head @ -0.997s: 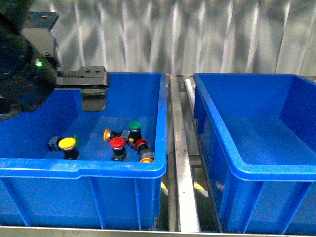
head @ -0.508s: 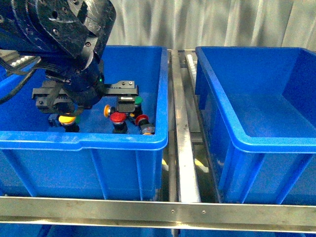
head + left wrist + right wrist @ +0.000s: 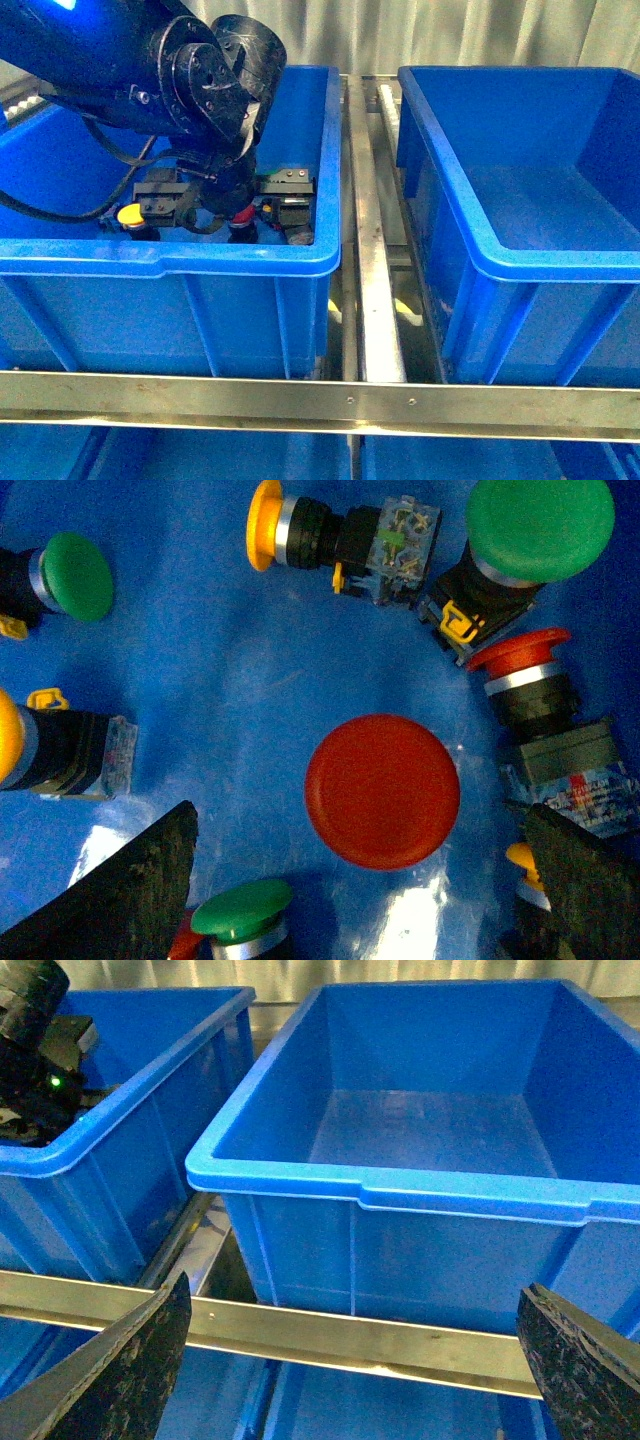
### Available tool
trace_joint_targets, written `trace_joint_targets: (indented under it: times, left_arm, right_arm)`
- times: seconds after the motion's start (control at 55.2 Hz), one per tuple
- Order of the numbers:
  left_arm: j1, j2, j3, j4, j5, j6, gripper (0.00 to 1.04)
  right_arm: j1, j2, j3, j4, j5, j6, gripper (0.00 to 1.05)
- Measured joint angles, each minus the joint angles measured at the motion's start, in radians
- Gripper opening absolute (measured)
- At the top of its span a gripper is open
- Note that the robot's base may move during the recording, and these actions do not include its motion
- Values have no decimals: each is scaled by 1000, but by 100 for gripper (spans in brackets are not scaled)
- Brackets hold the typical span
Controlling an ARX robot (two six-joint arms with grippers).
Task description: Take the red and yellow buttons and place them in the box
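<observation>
My left gripper (image 3: 225, 212) is down inside the left blue bin (image 3: 150, 262), open. In the left wrist view its two dark fingers (image 3: 130, 890) straddle an upright red button (image 3: 382, 790), with clear gaps on both sides. Another red button (image 3: 520, 660) lies on its side close by. A yellow button (image 3: 265, 525) lies further off, and another yellow cap (image 3: 525, 858) shows by the other finger. A yellow button (image 3: 130, 214) also shows in the front view. The box (image 3: 520, 262) on the right holds nothing. My right gripper (image 3: 352, 1290) hangs open before the box (image 3: 380, 1192).
Green-capped buttons (image 3: 540, 525) (image 3: 75, 575) (image 3: 240, 910) lie among the red and yellow ones. A steel rail (image 3: 360, 200) runs between the two bins, and a steel crossbar (image 3: 320, 400) passes in front of them. More blue bins sit below.
The left arm has come further down and to the right in the left bin, now over the red button. The front view has tilted lower.
</observation>
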Motion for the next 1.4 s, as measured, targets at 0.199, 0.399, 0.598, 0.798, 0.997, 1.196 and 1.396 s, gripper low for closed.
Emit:
trace_joint_targets:
  times: [0.199, 0.399, 0.598, 0.798, 0.997, 1.196, 1.396]
  left_arm:
    - [-1, 57, 91, -36, -12, 3, 97]
    - [2, 106, 152, -75, -30, -1, 68]
    - [3, 116, 155, -77, -31, -6, 37]
    - [12, 85, 94, -6, -23, 25, 33]
    - [44, -53, -62, 85, 23, 118, 33]
    - [126, -306, -287, 118, 240, 124, 33]
    - [251, -565, -568, 392, 665, -55, 33]
  right_arm:
    - [0, 0, 0, 0, 0, 0, 98]
    - [0, 0, 0, 0, 0, 0, 98]
    - [0, 0, 0, 0, 0, 0, 98]
    - [0, 0, 0, 0, 0, 0, 98]
    - [0, 0, 0, 0, 0, 0, 98]
    - [0, 0, 0, 0, 0, 0, 98]
    - [0, 0, 0, 0, 0, 0, 98]
